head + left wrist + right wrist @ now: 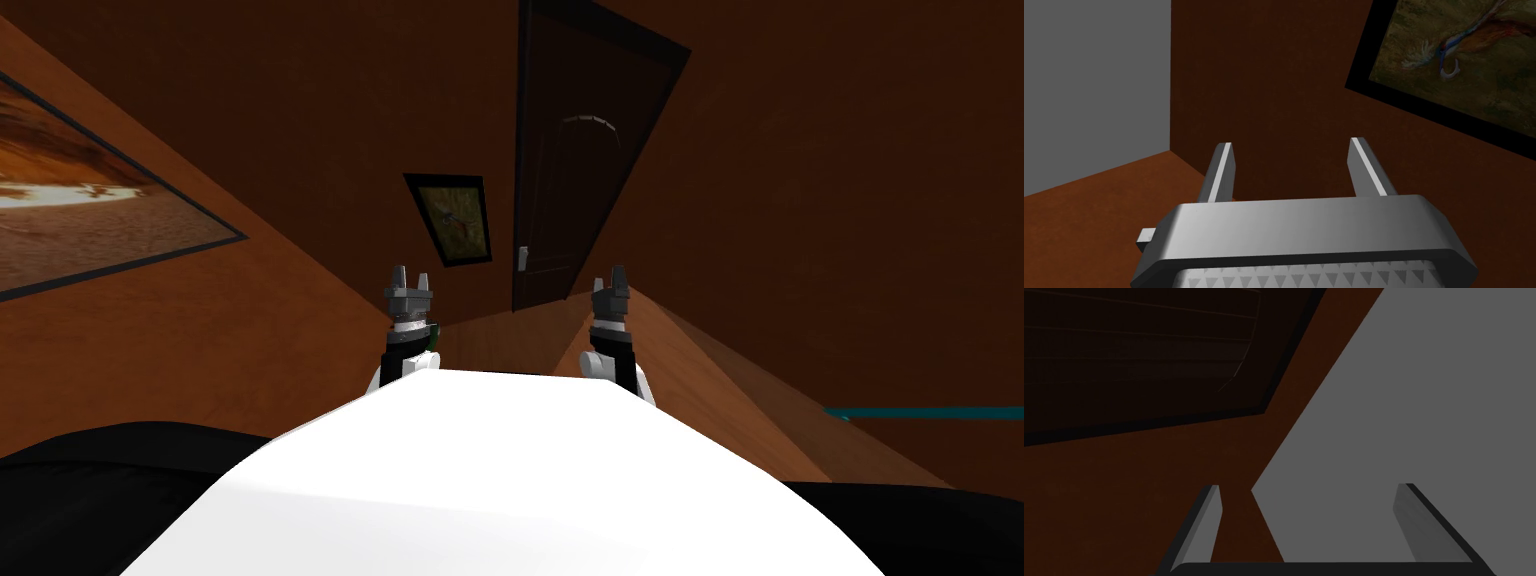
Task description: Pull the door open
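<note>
You have the dark brown door (570,170) ahead at the far end of the corridor. As far as the dim view lets you judge, it sits shut in its black frame, with its small pale handle (522,258) on the edge nearest a framed picture (452,218) on the wall. Your left gripper (410,279) and right gripper (611,275) are raised side by side, well apart from the door, each with its fingers spread wide.
</note>
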